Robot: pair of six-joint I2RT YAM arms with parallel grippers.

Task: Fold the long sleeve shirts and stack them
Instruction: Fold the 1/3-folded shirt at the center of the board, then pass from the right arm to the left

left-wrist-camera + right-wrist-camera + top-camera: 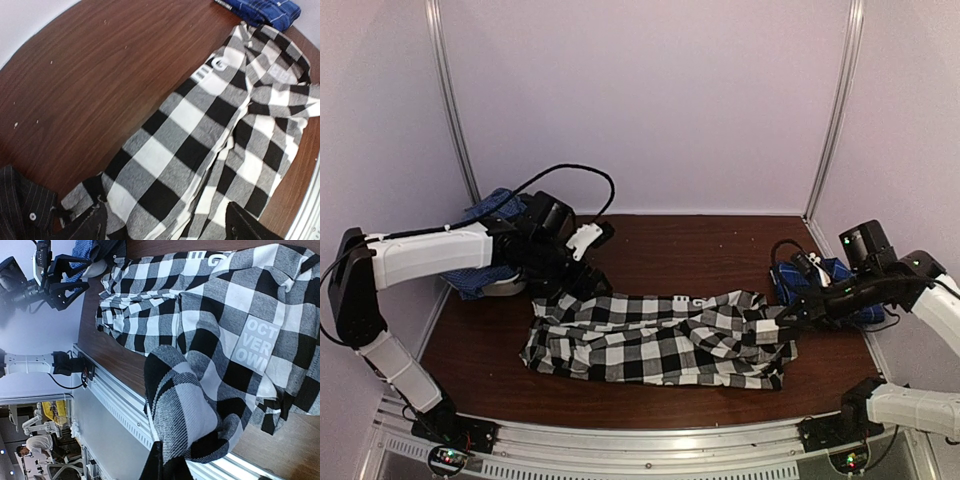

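Lying across the middle of the worktop, the check shirt runs left to right as a long, rumpled band; black-and-white squares w/ white lettering on the fabric; not folded flat, edges uneven.

Left arm:
- left fingers stand wide apart over the shirt's left end; nothing gripped between them
- whether the tips touch the fabric: cannot tell
- black striped cloth w/ a white button lies just beside that same end, bottom-left corner of the left wrist view

Right arm:
- right fingers are pinched together on the shirt's right end; cloth bunches up in a hump directly at the tips
- arm reaches in from the right edge of the worktop, low over the surface

Other items:
- blue shirt sits bunched at the far right of the worktop, behind the right arm and near the check shirt's right end; contact between the two: cannot tell
- more blue cloth lies at the rear left, partly hidden by the left arm
- white rounded object rests at the front of that cloth, below the arm

Both shirts lie separate; no stack formed.
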